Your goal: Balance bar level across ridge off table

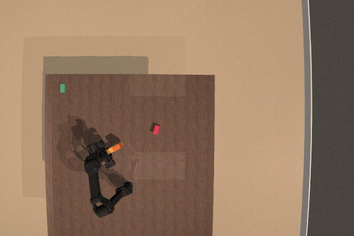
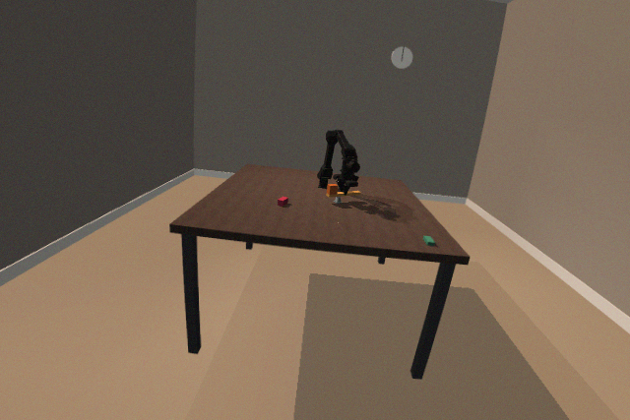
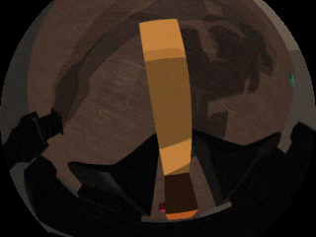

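Note:
A yellow-orange bar [image 1: 109, 151] [image 2: 356, 193] [image 3: 170, 99] carries an orange block [image 1: 116, 147] [image 2: 332, 189] [image 3: 182, 215] at one end. It looks about level and clear of the table [image 2: 244, 222]. The small pale ridge [image 2: 337, 199] shows under the bar near the block end in the exterior view; the contact between them is too small to make out. My gripper [image 2: 346, 190] [image 3: 174, 134] is open very slightly, its fingers still on both sides of the bar and very close to it. The arm hides part of the bar in the top view.
A red block [image 1: 156, 129] [image 2: 283, 201] stands on the table away from the bar. A green block [image 1: 62, 88] [image 2: 429, 240] lies near a far corner of the table in the top view. The arm's shadow falls beside the ridge.

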Available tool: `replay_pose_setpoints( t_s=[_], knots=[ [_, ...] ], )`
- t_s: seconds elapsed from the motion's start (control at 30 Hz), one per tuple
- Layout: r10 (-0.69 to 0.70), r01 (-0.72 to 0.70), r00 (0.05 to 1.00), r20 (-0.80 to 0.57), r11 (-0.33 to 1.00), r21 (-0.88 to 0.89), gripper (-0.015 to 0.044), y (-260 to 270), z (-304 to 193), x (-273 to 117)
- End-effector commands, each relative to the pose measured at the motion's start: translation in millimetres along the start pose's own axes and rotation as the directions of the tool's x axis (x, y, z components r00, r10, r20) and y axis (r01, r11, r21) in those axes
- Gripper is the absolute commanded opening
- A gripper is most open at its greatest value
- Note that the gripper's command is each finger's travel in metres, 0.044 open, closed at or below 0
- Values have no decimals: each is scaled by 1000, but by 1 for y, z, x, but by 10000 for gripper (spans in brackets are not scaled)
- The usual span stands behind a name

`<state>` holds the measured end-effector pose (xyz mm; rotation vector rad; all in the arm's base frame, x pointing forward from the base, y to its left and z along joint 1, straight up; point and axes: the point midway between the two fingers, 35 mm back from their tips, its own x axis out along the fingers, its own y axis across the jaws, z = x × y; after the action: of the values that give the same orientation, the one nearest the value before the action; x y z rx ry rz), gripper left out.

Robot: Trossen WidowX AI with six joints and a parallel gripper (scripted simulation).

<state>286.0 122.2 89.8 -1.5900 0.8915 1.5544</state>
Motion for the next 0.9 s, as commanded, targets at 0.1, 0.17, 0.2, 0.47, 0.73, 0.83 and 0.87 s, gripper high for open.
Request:
replay_pose_setpoints(
  t_s=[0.1, 0.17, 0.2, 0.47, 0.73, 0.83, 0.87],
  knots=[
    [0, 0, 1000, 0, 1000, 0, 172, 0, 0, 0],
    [0, 0, 1000, 0, 1000, 0, 172, 0, 0, 0],
    [0, 0, 1000, 0, 1000, 0, 172, 0, 0, 0],
    [0, 0, 1000, 0, 1000, 0, 185, 0, 0, 0],
    [0, 0, 1000, 0, 1000, 0, 185, 0, 0, 0],
    [0, 0, 1000, 0, 1000, 0, 211, 0, 0, 0],
    [0, 0, 1000, 0, 1000, 0, 238, 0, 0, 0]
  ],
)
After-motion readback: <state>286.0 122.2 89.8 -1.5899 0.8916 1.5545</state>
